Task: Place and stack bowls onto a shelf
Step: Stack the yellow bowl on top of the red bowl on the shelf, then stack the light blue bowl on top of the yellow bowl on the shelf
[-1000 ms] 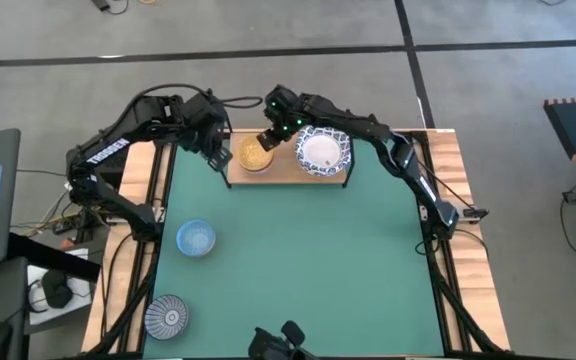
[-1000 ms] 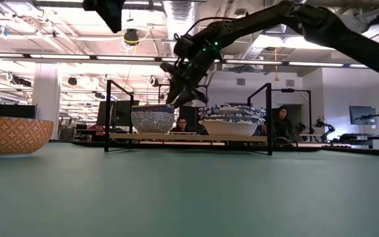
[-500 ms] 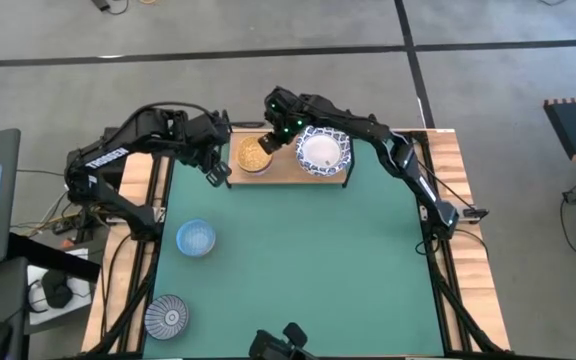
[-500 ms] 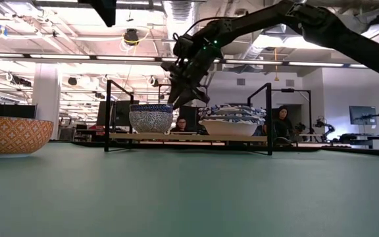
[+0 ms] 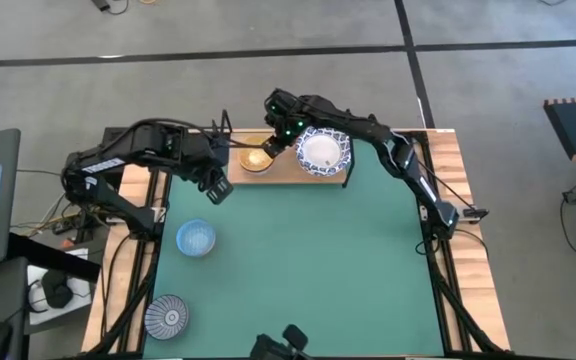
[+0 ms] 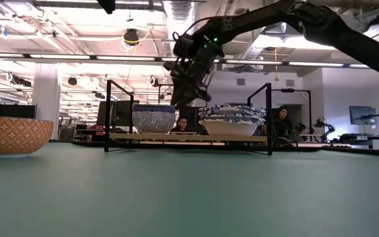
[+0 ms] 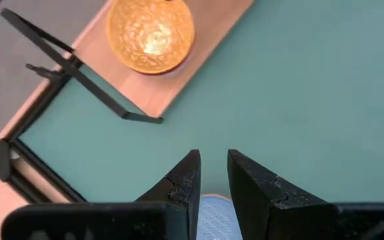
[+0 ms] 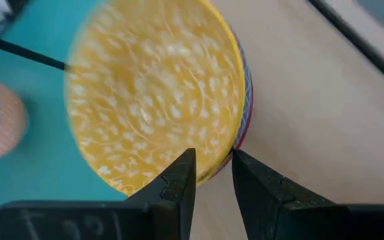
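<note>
On the wooden shelf [image 5: 283, 176], at the mat's far edge, stand a small yellow bowl [image 5: 256, 157] and a stack of white blue-rimmed bowls [image 5: 323, 153]. The yellow bowl is blue-patterned outside [image 6: 154, 119]. My right gripper [image 8: 212, 163] hovers just above this bowl's rim on the side toward the white stack. It is open by a narrow gap, one finger over the inside and one outside. My left gripper [image 5: 214, 186] hangs over the mat near the shelf's left end, open by a narrow gap and holding nothing. A light blue bowl [image 5: 196, 238] and a grey-blue patterned bowl [image 5: 166, 316] sit on the mat's left side.
Black wire uprights [image 6: 108, 112] stand at the shelf's ends. The low view shows a bowl with an orange patterned outside [image 6: 12, 135] close by at its left. The green mat [image 5: 308, 270] lies bare across its middle and right. People sit in the room behind.
My left gripper has drawn away from the shelf's left end toward the near edge and come out over the mat. My right gripper has stayed at the yellow bowl's rim and shifted a little toward the white stack. The yellow bowl stays on the shelf.
</note>
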Robot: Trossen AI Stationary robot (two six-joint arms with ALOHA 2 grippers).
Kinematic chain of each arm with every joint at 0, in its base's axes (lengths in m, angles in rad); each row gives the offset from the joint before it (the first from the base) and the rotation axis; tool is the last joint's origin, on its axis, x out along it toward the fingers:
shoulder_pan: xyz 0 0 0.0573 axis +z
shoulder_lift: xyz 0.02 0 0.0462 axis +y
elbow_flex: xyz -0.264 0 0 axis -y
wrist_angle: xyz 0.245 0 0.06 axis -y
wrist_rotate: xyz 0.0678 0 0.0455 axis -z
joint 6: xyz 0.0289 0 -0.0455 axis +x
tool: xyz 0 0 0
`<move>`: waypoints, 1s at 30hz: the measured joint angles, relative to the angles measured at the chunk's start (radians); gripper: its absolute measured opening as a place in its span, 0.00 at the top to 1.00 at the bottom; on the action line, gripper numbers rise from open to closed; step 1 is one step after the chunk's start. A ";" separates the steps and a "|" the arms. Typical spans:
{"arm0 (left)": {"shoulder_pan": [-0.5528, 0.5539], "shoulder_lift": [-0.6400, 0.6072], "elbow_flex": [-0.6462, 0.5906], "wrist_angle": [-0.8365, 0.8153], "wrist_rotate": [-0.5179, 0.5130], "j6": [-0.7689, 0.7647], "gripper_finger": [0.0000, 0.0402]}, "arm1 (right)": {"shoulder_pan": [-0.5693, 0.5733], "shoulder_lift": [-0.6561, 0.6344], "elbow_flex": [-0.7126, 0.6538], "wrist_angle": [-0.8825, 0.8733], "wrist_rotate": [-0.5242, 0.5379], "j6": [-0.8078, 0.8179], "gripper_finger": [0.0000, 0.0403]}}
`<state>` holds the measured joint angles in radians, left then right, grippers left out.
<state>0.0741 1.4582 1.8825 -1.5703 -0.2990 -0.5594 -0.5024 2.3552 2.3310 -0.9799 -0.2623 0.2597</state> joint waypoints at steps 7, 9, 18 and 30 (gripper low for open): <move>-0.052 -0.103 -0.176 -0.001 0.121 -0.036 0.85 | -0.004 -0.074 0.002 0.104 -0.028 -0.080 0.68; -0.064 -0.164 -0.287 0.004 0.139 -0.075 0.85 | -0.004 -0.091 0.002 0.127 -0.029 -0.087 0.64; -0.069 -0.486 -0.819 0.348 0.169 -0.267 0.85 | -0.003 -0.105 0.001 0.127 -0.026 -0.077 0.50; -0.069 -0.607 -1.270 0.519 0.191 -0.319 0.83 | 0.039 -0.105 0.001 0.074 -0.024 -0.058 0.53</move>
<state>0.0048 0.8516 0.6123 -1.0515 -0.1078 -0.8782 -0.4637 2.2501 2.3322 -0.9059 -0.2864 0.2020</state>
